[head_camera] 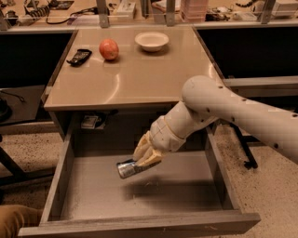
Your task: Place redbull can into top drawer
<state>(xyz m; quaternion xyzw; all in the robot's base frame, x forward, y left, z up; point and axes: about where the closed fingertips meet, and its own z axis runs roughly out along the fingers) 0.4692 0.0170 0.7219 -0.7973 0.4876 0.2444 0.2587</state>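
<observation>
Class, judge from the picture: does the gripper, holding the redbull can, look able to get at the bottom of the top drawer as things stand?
Probably yes. The gripper, shut on the redbull can, hangs over the open top drawer, with only bare drawer bottom beneath it.

Tan desk tabletop point(139, 79) at centre, glossy, soft glare from warm overhead light. Speckled beige floor point(272, 195) left and right of desk. Far side: long workbench point(46, 21) cluttered with cables and boxes, metal uprights point(103, 13) rising from it, dark void beneath. Black furniture leg point(243, 148) on floor at right. Gripper point(147, 159), clamped on redbull can point(125, 168), hangs below tabletop's near edge.
</observation>
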